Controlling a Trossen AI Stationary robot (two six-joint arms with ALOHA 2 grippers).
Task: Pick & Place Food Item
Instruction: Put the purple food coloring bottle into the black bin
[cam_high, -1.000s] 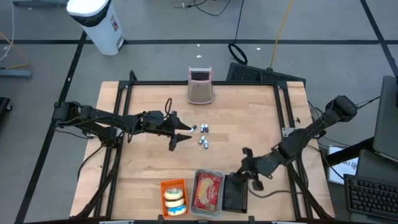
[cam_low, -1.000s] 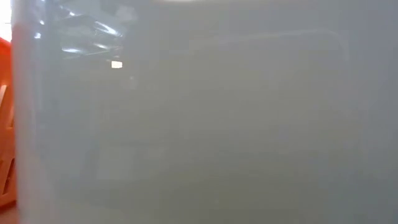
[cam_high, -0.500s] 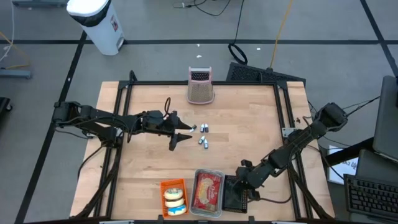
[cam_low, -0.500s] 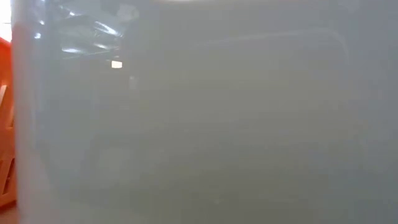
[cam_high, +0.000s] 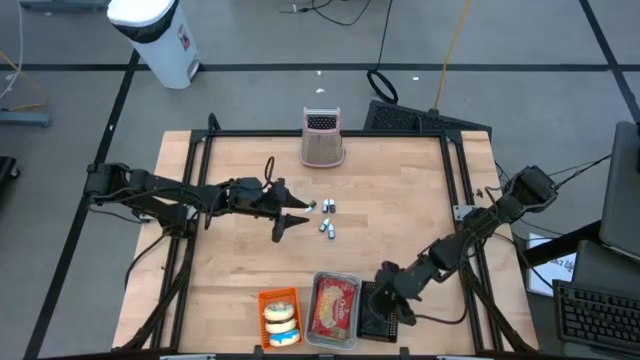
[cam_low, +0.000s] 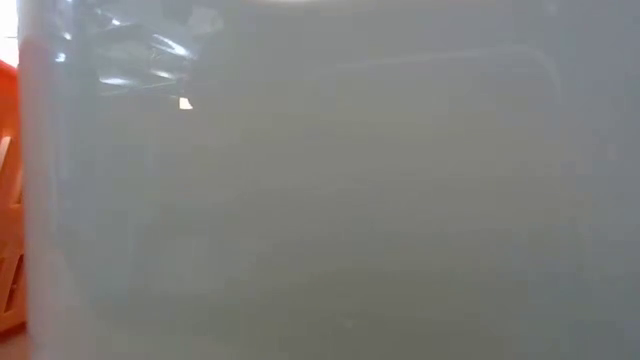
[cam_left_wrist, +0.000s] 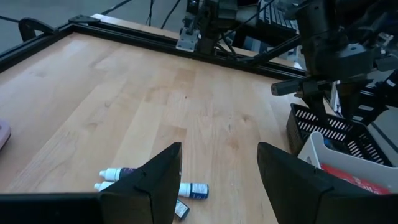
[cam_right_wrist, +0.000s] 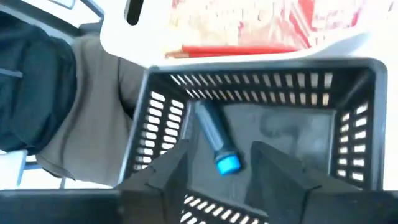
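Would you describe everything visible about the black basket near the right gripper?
The black basket is a rectangular bin, apparently plastic, with slotted walls and a solid dark floor. It sits upright at the table's near edge, right beside the white tray of red-packaged food. Inside lies one small tube with a blue cap, slanted on the floor. The right gripper hovers open just above it, touching nothing that shows.

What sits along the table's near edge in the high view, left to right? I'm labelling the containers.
Orange basket holding round pastries → white tray with a red-wrapped food pack → black mesh basket, with the right claw over it.
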